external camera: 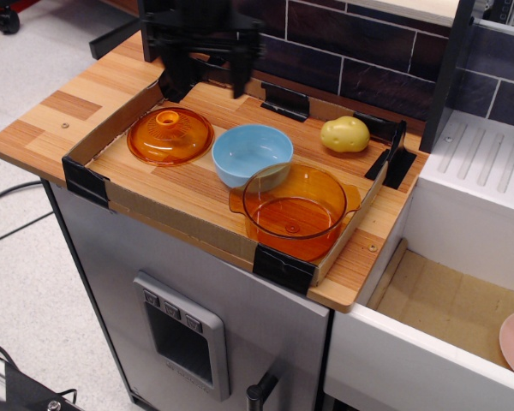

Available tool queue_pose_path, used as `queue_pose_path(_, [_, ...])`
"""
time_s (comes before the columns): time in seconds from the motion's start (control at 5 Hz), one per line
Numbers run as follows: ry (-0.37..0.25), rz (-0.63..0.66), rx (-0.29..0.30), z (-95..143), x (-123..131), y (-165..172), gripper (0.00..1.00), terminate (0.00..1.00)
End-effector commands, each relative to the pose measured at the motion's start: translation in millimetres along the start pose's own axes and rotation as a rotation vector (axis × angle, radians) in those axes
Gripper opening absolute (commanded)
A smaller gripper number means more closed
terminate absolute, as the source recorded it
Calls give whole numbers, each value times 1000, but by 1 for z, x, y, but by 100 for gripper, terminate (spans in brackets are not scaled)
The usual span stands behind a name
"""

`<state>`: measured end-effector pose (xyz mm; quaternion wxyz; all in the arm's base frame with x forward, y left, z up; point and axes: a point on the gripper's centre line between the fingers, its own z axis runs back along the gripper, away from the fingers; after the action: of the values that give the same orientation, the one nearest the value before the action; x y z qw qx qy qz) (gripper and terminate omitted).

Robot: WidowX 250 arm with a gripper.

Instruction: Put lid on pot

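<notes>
We see the end effector hanging above the back left of the bench, its two dark fingers spread apart and holding nothing. The lid lies knob-up at the left of the cardboard tray. The pot stands uncovered at the front right, just beside the blue bowl. A potato sits behind.
</notes>
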<state>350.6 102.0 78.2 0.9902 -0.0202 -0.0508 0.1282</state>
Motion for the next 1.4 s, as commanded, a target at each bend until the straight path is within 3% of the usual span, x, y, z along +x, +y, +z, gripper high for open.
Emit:
queue_pose_path(0.0, [27, -49, -7, 17, 46, 51, 100, 0])
queue_pose_path(0.4, [68, -119, 17, -9, 38, 55, 100, 0])
queue_pose_path(0.8, [47, -208, 30, -20, 6, 44, 100, 0])
queue_pose_path(1.2, [49, -175, 39, -30, 14, 40, 100, 0])
